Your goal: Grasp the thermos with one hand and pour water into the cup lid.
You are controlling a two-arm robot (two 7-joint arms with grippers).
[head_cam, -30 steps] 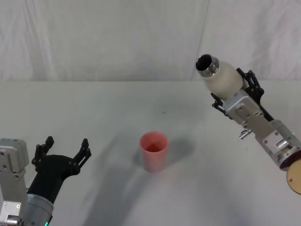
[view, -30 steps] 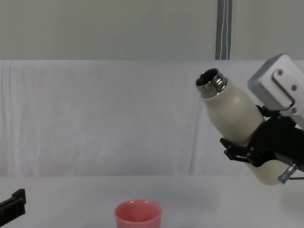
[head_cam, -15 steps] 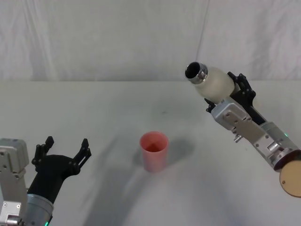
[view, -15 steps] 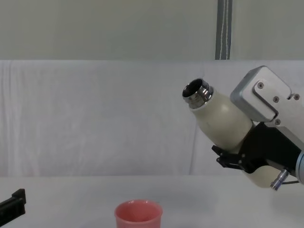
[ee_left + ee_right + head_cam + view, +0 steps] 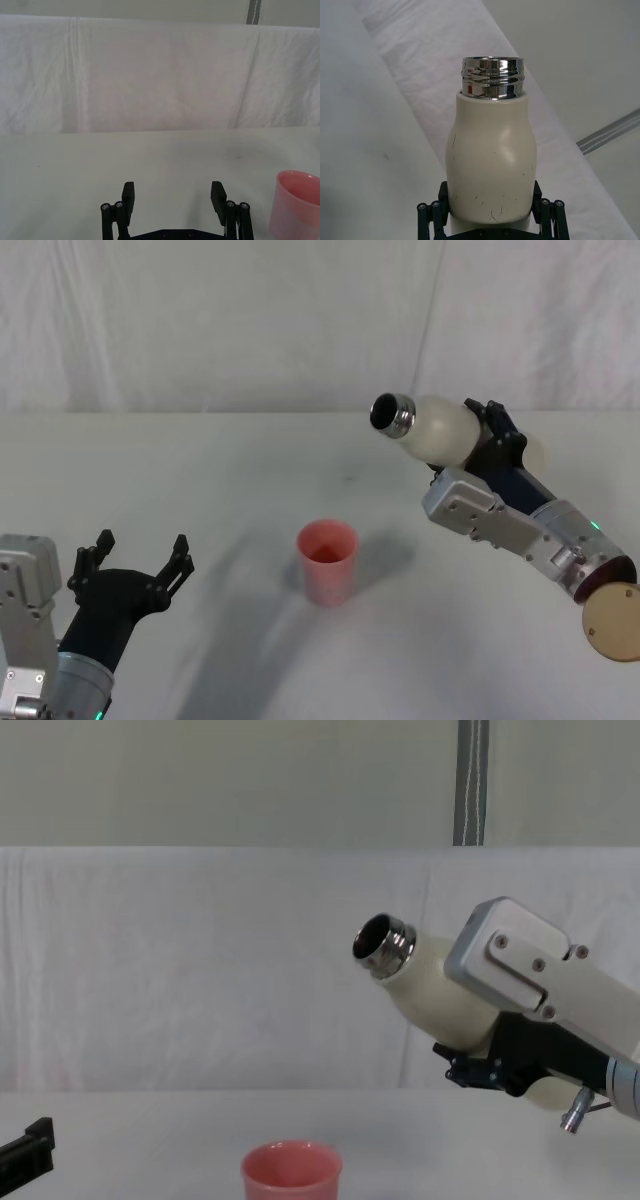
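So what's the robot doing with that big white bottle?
The robot's right claw is shut around a tall cream-white bottle with a shiny steel neck, holding it up in the air and tipped toward its left. The open mouth points toward a small salmon-pink cup standing on the white table, but it is not over the cup yet and no water is coming out. The left claw waits open, low at the near left.

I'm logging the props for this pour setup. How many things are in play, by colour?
Cream-white: 1, the thermos, held tilted in the right gripper.
Pink: 1, the cup lid, standing on the table.
Total: 2.
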